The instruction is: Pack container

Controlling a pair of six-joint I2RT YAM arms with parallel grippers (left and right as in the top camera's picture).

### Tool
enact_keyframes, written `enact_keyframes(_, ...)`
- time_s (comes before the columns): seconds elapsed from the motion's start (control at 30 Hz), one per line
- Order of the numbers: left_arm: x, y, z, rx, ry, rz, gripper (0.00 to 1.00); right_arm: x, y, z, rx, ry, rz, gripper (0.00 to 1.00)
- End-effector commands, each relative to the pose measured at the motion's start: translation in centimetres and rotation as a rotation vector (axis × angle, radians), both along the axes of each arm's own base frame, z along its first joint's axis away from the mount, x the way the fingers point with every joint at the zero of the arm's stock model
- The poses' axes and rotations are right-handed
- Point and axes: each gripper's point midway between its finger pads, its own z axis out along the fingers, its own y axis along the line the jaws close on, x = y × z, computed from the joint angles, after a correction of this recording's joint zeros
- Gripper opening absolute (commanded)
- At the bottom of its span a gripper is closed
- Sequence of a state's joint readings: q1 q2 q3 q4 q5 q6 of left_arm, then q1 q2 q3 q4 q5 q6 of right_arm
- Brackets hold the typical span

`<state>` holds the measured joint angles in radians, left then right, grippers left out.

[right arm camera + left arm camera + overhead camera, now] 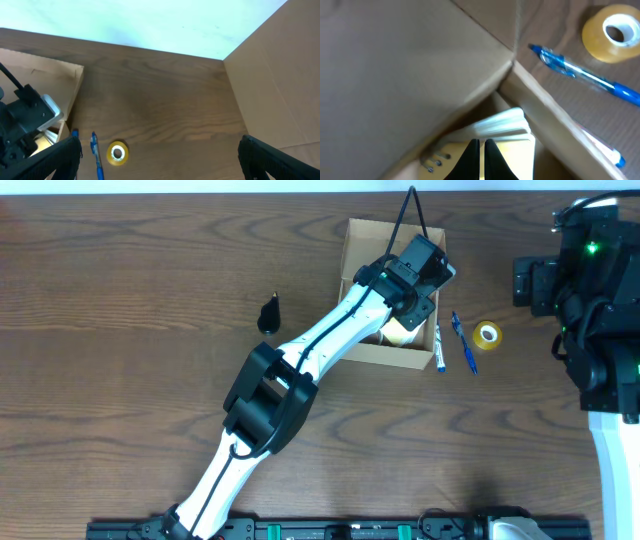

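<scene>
Cardboard container (368, 242) hems in our left gripper (481, 150), fingers pressed together over the yellow pad (510, 155). Pull out crooked and we could snag its wall.

Count: one cardboard box (358, 242), one yellow notepad (396, 336), one roll of tape (487, 334). Two pens: a blue pen (462, 343) and a white pen (438, 346) with a blue cap. One small black item (271, 313), can't tell what it is; two robot arms, left arm (300, 370) and right arm (605, 330).
</scene>
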<state>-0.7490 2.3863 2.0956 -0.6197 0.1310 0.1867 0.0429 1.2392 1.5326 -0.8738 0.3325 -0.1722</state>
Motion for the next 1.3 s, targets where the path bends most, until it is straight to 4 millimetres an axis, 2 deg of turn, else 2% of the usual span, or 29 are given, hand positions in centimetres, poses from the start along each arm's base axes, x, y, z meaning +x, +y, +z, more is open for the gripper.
enact_keyframes(0.0,0.9,0.8,0.6,0.017,-0.04,0.017,0.06,0.0,-0.1,0.6,-0.016,-0.004,0.008,0.99)
enact_keyframes(0.07,1.1,0.9,-0.5,0.023,-0.026,0.028,0.06,0.0,-0.1,0.6,-0.016,-0.004,0.008,0.99)
enact_keyframes(0.33,1.4,1.5,-1.8,0.021,-0.005,0.056,0.06,0.1,-0.1,0.7,-0.016,-0.009,0.008,0.99)
enact_keyframes(0.5,-0.1,1.0,-3.0,0.015,0.044,0.044,0.06,0.1,-0.1,0.6,-0.016,-0.007,0.008,0.99)
enact_keyframes(0.83,-1.5,0.9,-4.5,0.036,0.08,0.043,0.06,0.0,-0.1,0.6,-0.016,-0.005,0.008,0.99)
enact_keyframes(1.1,-1.8,0.7,-4.1,0.047,0.064,0.043,0.06,0.0,-0.1,0.6,-0.015,-0.004,0.009,0.99)
enact_keyframes(1.27,-0.3,1.6,-0.8,0.067,-0.025,0.096,0.06,0.2,0.3,0.6,-0.004,-0.008,0.026,0.99)
